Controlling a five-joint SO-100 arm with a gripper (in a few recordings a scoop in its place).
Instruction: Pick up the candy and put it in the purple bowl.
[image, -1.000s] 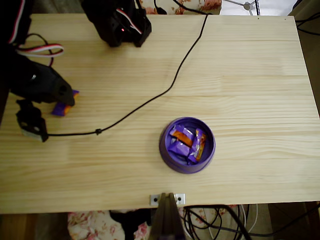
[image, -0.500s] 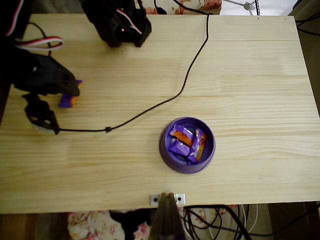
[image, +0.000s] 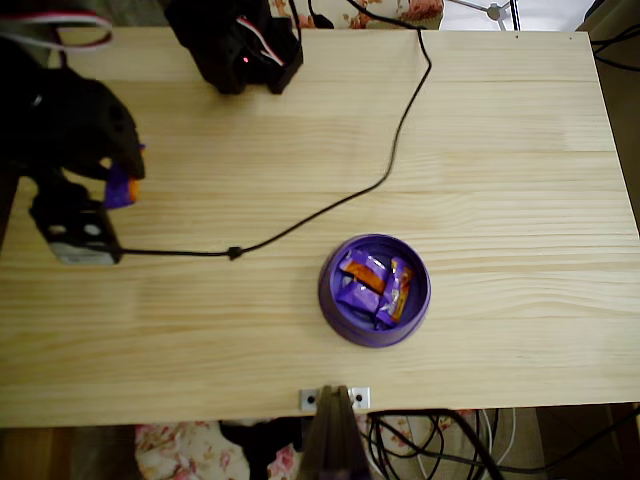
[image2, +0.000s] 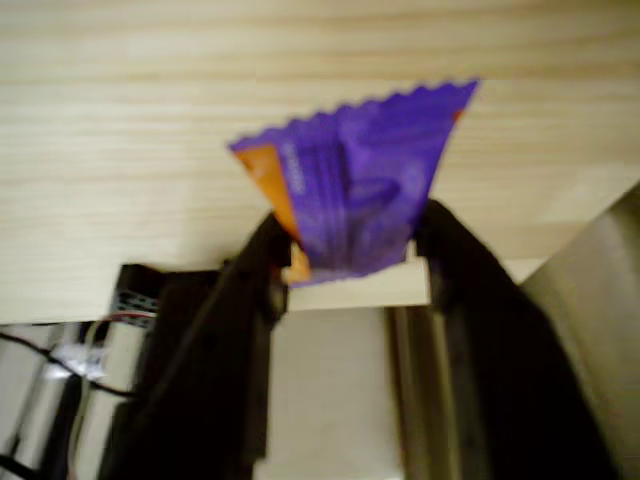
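The candy (image2: 350, 195) is shiny purple with an orange patch. The pincer (image2: 350, 262) is black, the purple bowl (image: 374, 290) glossy. The bench (image: 500, 150) is pale striped wood.

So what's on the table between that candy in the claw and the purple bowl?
In the overhead view, only a black cable crosses the bare wooden table between the gripper holding the candy and the purple bowl.

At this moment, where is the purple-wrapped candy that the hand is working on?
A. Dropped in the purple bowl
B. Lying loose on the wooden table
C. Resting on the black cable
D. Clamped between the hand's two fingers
D: in the wrist view the shiny purple-and-orange wrapped candy sits pinched between the two dark fingers of the hand; the glossy round purple plastic bowl lies far off to the right in the overhead view.
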